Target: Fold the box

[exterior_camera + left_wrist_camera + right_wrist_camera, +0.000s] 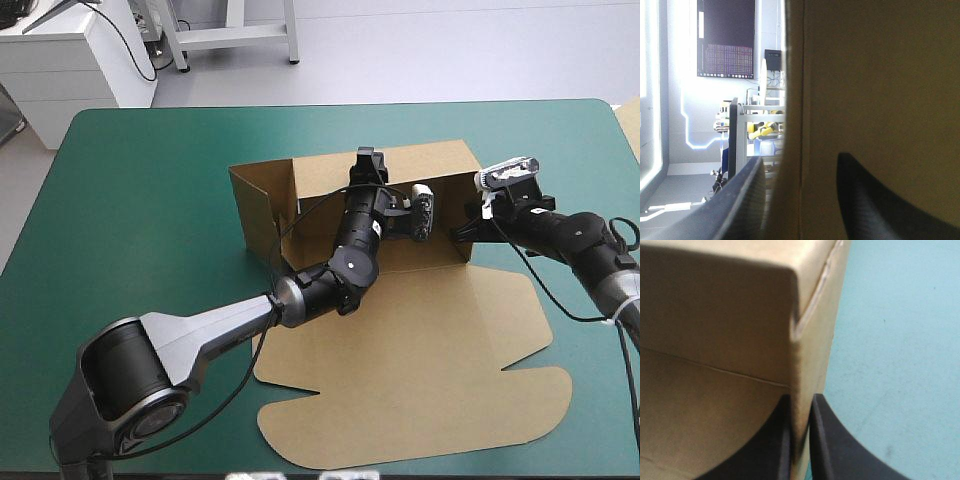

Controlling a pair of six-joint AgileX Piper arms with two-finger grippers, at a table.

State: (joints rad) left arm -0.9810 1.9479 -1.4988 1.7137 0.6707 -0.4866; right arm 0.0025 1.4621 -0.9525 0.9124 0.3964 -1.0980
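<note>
Box [420, 350]: I am seeing it lying mid-counter as an open tray, with its far, left and right walls standing and its lid lying flat toward the near edge.
Counter [140, 200]: its teal-green cover is showing all around the board.
Left gripper [363, 172]: I am reaching it in over the lid and across the tray floor, up to the far wall.
Left jaws: in the wrist view the left gripper [800, 156] is straddling a wall of the box [880, 75]. The jaws are standing apart, released, one on either side of the wall's edge and not clamping it.
Right gripper [468, 228]: I am bringing it in from the right side, and it is sitting at the tray's right wall.
Right jaws: the right gripper [800, 397] is pinching the wall of the box [715, 315], its jaws clenched on the sheet near a corner, one inside the tray and one outside over the counter [900, 340].
</note>
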